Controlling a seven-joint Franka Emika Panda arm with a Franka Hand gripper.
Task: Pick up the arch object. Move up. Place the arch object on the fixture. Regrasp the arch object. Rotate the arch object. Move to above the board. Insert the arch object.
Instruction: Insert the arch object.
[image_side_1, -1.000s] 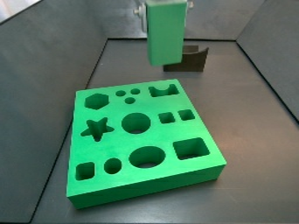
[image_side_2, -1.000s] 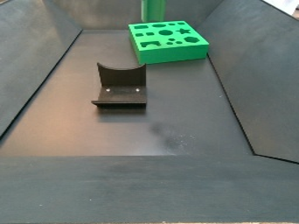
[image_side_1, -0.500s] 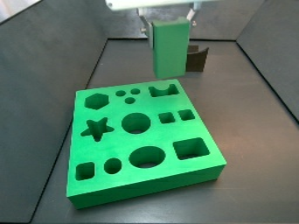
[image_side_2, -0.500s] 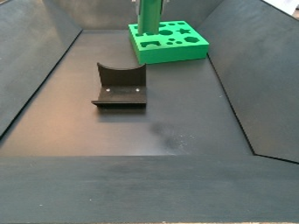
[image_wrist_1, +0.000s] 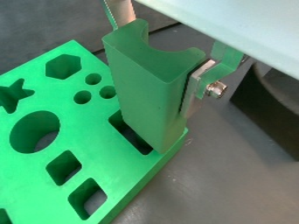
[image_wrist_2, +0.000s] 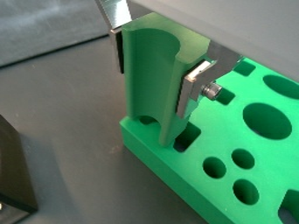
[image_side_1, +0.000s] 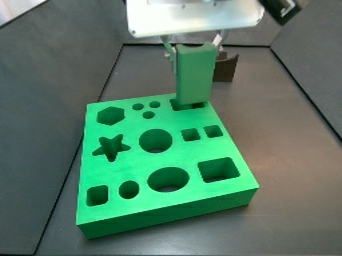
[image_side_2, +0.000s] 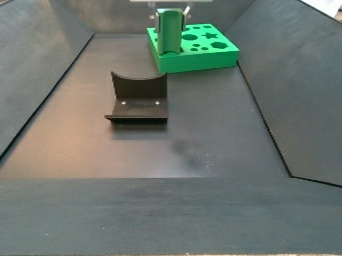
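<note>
The gripper (image_side_1: 194, 45) has come down since half a second ago: in a side view the arch (image_side_1: 193, 76) then hung clear above the board (image_side_1: 160, 165), and now its lower end is just over the arch-shaped hole at the board's far edge. In a side view the same drop shows, the arch (image_side_2: 170, 30) now low at the near edge of the board (image_side_2: 198, 52), with the fixture (image_side_2: 136, 98) well apart on the floor, unmoved.

In a wrist view the fingers (image_wrist_1: 201, 80) are closed on the arch (image_wrist_1: 149, 90), one plate on each flat side, and the arch stands upright with its bottom just over the cut-out of the board (image_wrist_1: 70, 131). In a wrist view the gripper (image_wrist_2: 162, 61) grips the arch (image_wrist_2: 155, 86) near its top, and its base is just above the corner of the board (image_wrist_2: 228, 166).

The arch is a tall plain block, a duller green than the board, with a curved hollow running down one face.
</note>
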